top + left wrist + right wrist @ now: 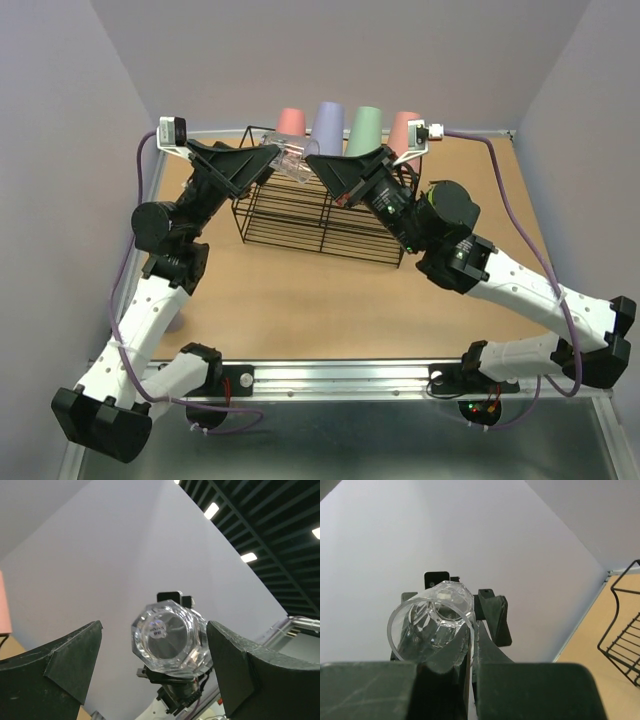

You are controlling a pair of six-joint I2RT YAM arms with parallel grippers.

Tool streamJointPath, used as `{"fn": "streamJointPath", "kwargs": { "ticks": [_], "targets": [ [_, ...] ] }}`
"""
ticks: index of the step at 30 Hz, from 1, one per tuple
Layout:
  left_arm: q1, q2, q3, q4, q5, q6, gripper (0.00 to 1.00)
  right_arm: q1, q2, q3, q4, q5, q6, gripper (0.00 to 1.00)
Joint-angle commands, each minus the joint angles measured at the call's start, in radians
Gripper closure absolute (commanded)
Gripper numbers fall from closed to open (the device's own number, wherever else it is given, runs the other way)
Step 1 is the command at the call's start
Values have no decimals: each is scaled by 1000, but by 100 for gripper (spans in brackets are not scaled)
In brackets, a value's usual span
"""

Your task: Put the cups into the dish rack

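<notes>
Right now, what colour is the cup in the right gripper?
The cup is clear, colourless; the left wrist view shows it best.

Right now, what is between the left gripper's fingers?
The clear cup, base toward the camera; this shows in the left wrist view. The right gripper pinches its rim, and the left gripper stands open around it.

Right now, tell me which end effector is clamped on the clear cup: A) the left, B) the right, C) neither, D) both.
B: the right end effector is shut on the rim of the clear cup, while the left end effector stands open around its base with gaps on both sides.
</notes>
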Motion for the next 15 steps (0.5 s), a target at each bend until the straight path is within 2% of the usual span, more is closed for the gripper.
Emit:
{"fn": "streamJointPath", "kwargs": {
  "ticks": [1,9,15],
  "targets": [
    [-4,9,-3,228,119,-101,4,-28,24,107,135,-75,5,100],
    [0,13,20,285,107,-118,12,-57,47,79,162,-111,65,99],
    [16,-13,6,314,50,-115,13,-71,34,27,171,-111,106,100]
  ]
}}
